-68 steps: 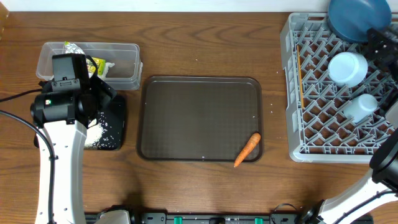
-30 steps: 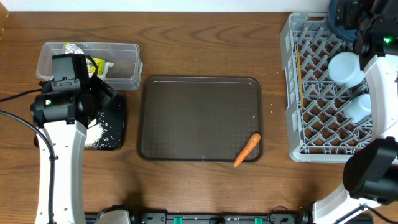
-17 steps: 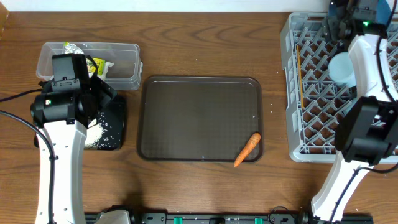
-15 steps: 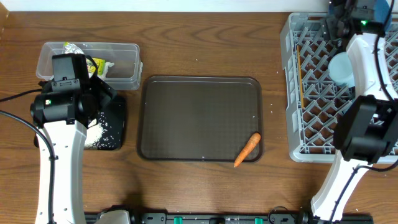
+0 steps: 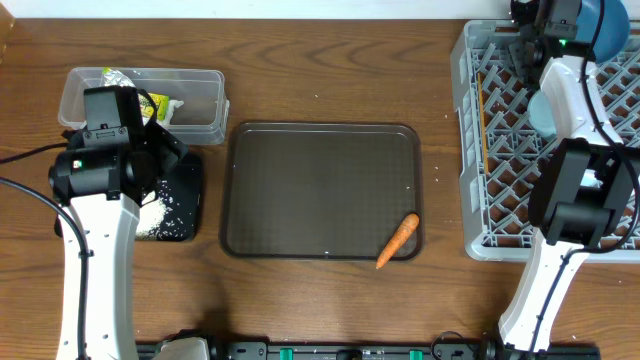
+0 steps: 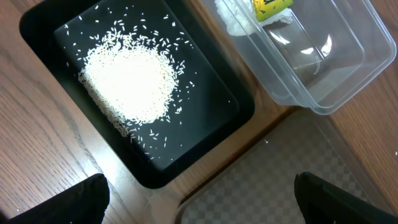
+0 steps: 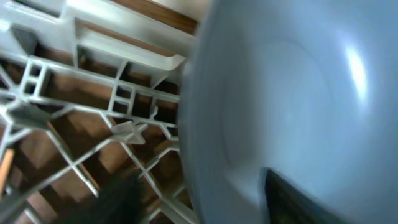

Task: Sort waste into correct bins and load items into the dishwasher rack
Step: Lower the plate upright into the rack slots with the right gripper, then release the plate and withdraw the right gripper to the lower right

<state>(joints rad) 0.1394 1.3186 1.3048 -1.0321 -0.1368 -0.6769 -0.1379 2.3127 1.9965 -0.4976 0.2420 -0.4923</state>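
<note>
**Dark-blue dish** (image 5: 608, 25): stands in the far right corner of the grey dishwasher rack (image 5: 470, 150). Since a second ago the right arm has swung from the rack's right side across to the dish's left edge and now hides part of it.

**Right gripper** (image 7: 205, 198): its dark fingers (image 7: 289, 196) straddle the dish's rim, one on the inner face and one outside over the lattice. The jaws are narrower than before. They are still closing and not yet clamped on the rim.

**Pale-blue cup** (image 5: 540, 108): in the rack, half hidden behind the right arm.

**Carrot** (image 5: 398, 241): unmoved, at the near right corner of the brown tray (image 5: 300, 190).

**Left gripper** (image 6: 199, 199): unchanged, fingers wide apart and empty, above the black tray (image 6: 155, 168) holding rice (image 6: 127, 84).

**Clear tub** (image 6: 323, 81): beside the black tray, holding the wrapper (image 6: 268, 6) and tissue (image 6: 233, 15).
</note>
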